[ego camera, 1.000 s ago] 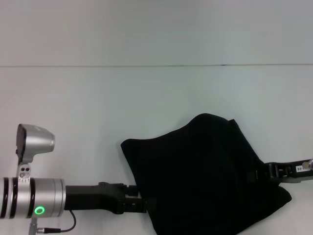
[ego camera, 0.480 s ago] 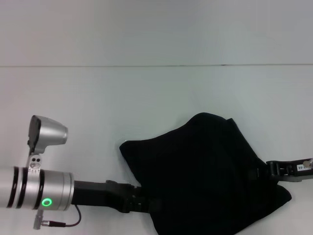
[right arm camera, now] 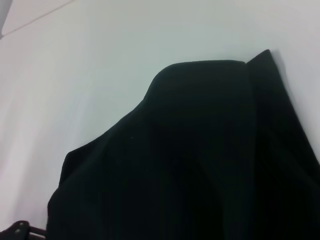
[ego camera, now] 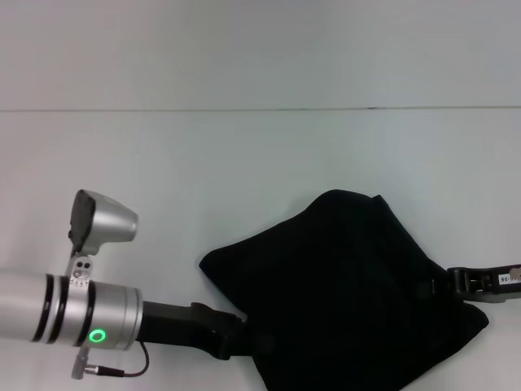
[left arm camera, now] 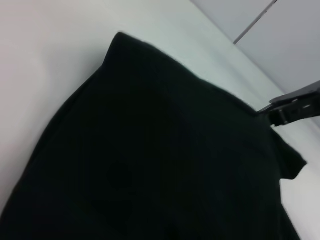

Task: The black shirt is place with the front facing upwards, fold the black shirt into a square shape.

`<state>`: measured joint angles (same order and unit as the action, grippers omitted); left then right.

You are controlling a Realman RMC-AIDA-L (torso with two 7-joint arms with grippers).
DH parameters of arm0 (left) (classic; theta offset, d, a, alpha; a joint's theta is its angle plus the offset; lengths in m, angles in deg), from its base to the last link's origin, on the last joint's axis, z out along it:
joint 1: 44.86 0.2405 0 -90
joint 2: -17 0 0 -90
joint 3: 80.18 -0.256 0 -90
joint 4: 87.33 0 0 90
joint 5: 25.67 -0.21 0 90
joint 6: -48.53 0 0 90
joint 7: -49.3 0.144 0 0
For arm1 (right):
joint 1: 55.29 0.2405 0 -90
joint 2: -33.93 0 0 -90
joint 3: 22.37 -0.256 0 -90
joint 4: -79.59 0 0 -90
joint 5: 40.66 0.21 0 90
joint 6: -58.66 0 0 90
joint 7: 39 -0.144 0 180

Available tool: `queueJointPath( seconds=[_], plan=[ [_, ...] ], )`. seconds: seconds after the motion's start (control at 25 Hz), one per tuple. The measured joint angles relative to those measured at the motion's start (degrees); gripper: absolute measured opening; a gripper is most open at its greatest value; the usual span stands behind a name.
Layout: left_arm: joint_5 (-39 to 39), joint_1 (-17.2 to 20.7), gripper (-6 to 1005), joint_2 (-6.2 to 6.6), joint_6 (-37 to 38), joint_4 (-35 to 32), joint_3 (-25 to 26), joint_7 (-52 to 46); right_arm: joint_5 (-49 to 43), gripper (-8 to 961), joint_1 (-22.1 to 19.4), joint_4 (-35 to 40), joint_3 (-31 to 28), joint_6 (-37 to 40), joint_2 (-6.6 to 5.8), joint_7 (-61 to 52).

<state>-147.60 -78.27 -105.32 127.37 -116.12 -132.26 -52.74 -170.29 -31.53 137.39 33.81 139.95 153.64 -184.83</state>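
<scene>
The black shirt [ego camera: 350, 285] lies bunched in a folded heap on the near right part of the white table [ego camera: 244, 163], and no lettering shows. My left gripper [ego camera: 236, 346] reaches in from the left and is closing on the shirt's near left edge. My right gripper [ego camera: 444, 287] is shut on its right edge, with the cloth between the two. The left wrist view is filled by the shirt [left arm camera: 150, 150], with the right gripper [left arm camera: 287, 107] at its far side. In the right wrist view the shirt [right arm camera: 200, 160] rises to a rounded hump.
A thin seam [ego camera: 260, 108] runs across the white table top far behind the shirt. The left arm's silver wrist with a green light ring [ego camera: 98, 335] sits low at the near left.
The left arm has swung further in from the left, its silver wrist moving right. The shirt's left corner has dropped slightly towards me. The right gripper has barely shifted.
</scene>
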Motion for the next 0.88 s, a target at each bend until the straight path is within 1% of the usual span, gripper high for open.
queueJointPath(
  seconds=[0.2, 0.44, 0.72, 0.88],
  plan=[
    [-0.1, 0.0, 374, -0.89, -2.9, -0.2, -2.1, 0.1, 0.1, 51, 0.0, -0.7, -0.9, 0.6, 0.00, 0.4],
    [0.3, 0.6, 150, -0.99, -3.0, -2.1, -1.7, 0.8, 0.1, 51, -0.1, -1.3, -2.7, 1.2, -0.07, 1.0],
    [0.6, 0.6, 106, -0.99, -4.4, -2.6, -1.4, 2.5, -0.1, 51, -0.1, -2.4, -3.9, 1.5, -0.19, 1.5],
    [0.6, 0.7, 81, -0.57, -5.2, -2.6, -0.7, 3.0, -0.4, 50, -0.3, -2.5, -4.6, 0.9, -0.18, 1.9]
  ],
)
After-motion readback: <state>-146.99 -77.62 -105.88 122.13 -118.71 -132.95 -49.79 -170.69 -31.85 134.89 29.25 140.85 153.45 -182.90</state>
